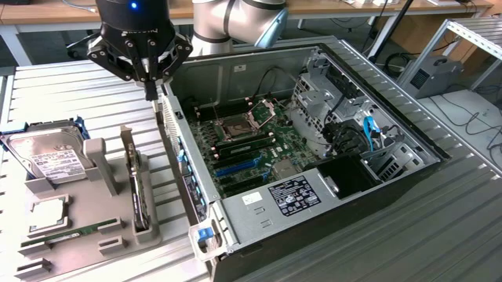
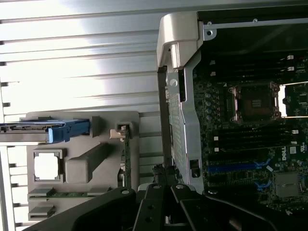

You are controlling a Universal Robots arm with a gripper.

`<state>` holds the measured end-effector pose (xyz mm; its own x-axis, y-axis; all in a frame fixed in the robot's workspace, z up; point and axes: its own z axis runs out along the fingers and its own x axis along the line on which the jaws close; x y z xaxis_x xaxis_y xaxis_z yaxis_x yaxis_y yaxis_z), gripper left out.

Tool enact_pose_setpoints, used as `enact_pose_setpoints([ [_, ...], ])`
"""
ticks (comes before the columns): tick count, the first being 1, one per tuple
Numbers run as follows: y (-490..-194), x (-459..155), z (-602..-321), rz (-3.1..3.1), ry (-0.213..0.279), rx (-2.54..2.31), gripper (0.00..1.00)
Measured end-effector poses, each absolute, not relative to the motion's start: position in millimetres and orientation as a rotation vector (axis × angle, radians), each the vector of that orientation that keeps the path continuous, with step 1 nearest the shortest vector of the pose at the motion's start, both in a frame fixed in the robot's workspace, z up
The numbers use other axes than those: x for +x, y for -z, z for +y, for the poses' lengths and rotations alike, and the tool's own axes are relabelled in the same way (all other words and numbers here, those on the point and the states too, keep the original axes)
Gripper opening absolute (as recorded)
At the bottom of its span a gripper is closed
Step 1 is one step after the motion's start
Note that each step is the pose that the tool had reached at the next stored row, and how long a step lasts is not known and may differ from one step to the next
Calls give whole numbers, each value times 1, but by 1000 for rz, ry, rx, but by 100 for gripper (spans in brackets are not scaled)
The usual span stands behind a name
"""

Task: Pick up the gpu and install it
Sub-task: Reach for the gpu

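Black gripper [image 1: 150, 88] hangs with its fingers pressed together and nothing between them, just above the upper edge of the computer case's rear wall. The open computer case [image 1: 235, 70] lies on its side on a ribbed metal table [image 1: 79, 94], its motherboard [image 1: 259, 141] exposed and the blue expansion slots [image 1: 235, 167] unoccupied. Toward the exterior view's left, a grey holder [image 1: 70, 252] sits just beside the case, with only a narrow strip of table between them. The gpu [image 1: 138, 194] stands on edge in the holder's slot nearest the case, silver bracket upright, well apart from the gripper, with open air above it. A hard drive [image 1: 47, 155], a CPU [image 1: 47, 214] and a RAM stick [image 1: 59, 238] sit in other places of the holder.
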<state>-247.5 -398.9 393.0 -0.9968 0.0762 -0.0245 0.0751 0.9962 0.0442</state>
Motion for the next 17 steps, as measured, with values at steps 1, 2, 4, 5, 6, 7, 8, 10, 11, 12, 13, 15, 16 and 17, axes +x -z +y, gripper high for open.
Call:
enact_pose_setpoints([
  [1, -393, -248, -399, 3113, -67, 118, 11],
  [2, -393, -249, -399, 3112, -67, 118, 11],
  [4, -393, -250, -399, 3113, -67, 118, 11],
  [5, -393, -250, -399, 3112, -67, 118, 11],
  [6, -393, -251, -399, 3112, -67, 118, 11],
  [7, -393, -251, -399, 3112, -67, 118, 11],
  [8, -393, -252, -399, 3112, -67, 118, 11],
  [10, -393, -253, -399, 3113, -67, 118, 11],
  [11, -393, -254, -399, 3113, -67, 118, 11],
  [12, -393, -255, -399, 3112, -67, 118, 11],
  [13, -393, -255, -399, 3112, -67, 118, 11],
  [15, -393, -256, -399, 3112, -67, 118, 11],
  [16, -393, -257, -399, 3112, -67, 118, 11],
  [17, -393, -258, -399, 3112, -67, 118, 11],
])
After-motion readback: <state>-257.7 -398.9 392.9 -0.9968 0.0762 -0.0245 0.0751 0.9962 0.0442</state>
